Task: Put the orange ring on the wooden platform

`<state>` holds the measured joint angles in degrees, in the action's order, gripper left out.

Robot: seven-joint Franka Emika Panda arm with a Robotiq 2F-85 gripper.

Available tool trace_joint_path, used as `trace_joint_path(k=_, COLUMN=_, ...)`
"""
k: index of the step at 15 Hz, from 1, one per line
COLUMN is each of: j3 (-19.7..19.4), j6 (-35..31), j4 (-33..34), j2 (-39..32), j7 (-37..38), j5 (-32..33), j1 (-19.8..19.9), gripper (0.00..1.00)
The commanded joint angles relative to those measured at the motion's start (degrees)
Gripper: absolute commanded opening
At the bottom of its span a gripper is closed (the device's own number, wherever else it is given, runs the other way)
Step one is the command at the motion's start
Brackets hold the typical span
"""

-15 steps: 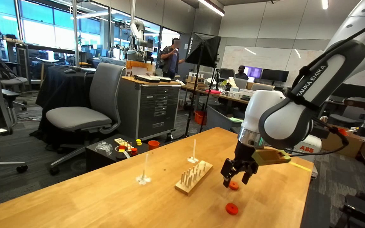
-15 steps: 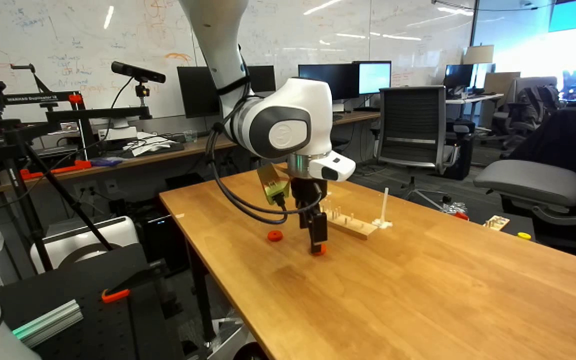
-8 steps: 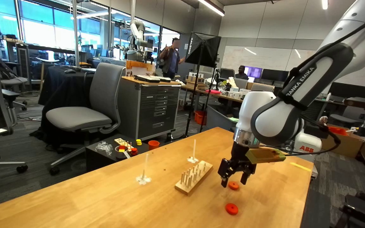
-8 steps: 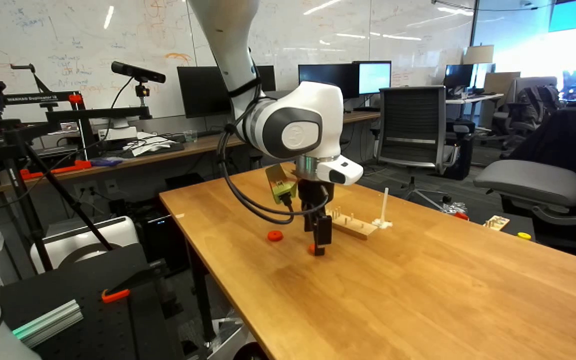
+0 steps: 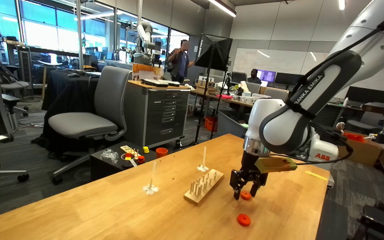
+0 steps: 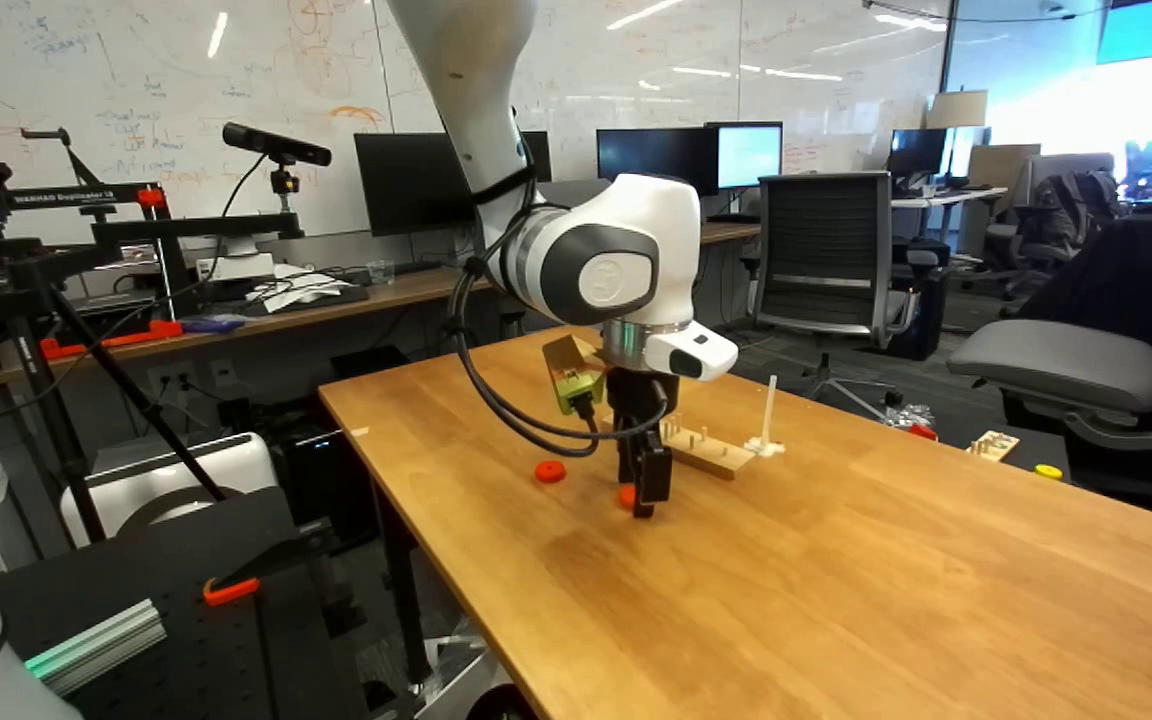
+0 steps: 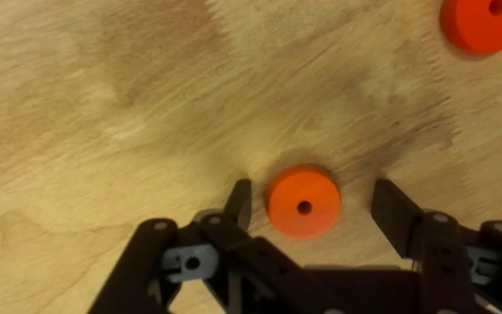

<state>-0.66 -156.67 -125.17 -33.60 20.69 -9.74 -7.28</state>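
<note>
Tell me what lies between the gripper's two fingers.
The orange ring: in the wrist view it lies on the tabletop within the open gripper, apart from both fingers.

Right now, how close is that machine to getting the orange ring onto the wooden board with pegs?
Looks done: the open gripper is lined up astride the orange ring. In hand: the grasp, not yet closed; the wrist view shows gaps on both sides. Probably left: lifting, carrying and placing; the ring lies on the table, off the pegged wooden platform.

Brought fingers (image 7: 392, 218) lower vs last pics, down nearer tabletop (image 5: 128, 213) & orange ring (image 7: 318, 196); also shifted a bit twd wooden platform (image 5: 207, 189) in both ext. views.
</note>
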Motion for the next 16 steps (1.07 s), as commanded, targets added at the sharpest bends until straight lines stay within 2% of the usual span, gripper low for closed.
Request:
trace_joint_path(k=1, j3=-0.5, j6=1.1, j4=0.4, j2=0.5, j7=0.6, j5=0.1, j1=-0.6, gripper=0.43)
trace_joint_path(k=4, j3=-0.7, j6=1.1, j4=-0.1, j2=1.2, j7=0.7, j5=0.2, j1=-0.6, gripper=0.21)
trace_joint_path(k=5, j3=-0.6, j6=1.0, j4=-0.2, j2=1.7, j7=0.7, j5=0.1, j1=-0.5, gripper=0.19)
trace_joint_path(k=11, j3=-1.0, j6=2.9, j4=0.7, j2=2.2, j7=3.1, j5=0.2, j1=-1.9, gripper=0.18)
trace_joint_path(k=16, j3=-0.7, j6=5.8, j4=4.1, j2=2.0, j7=6.5, j5=-0.4, j1=-3.2, gripper=0.18)
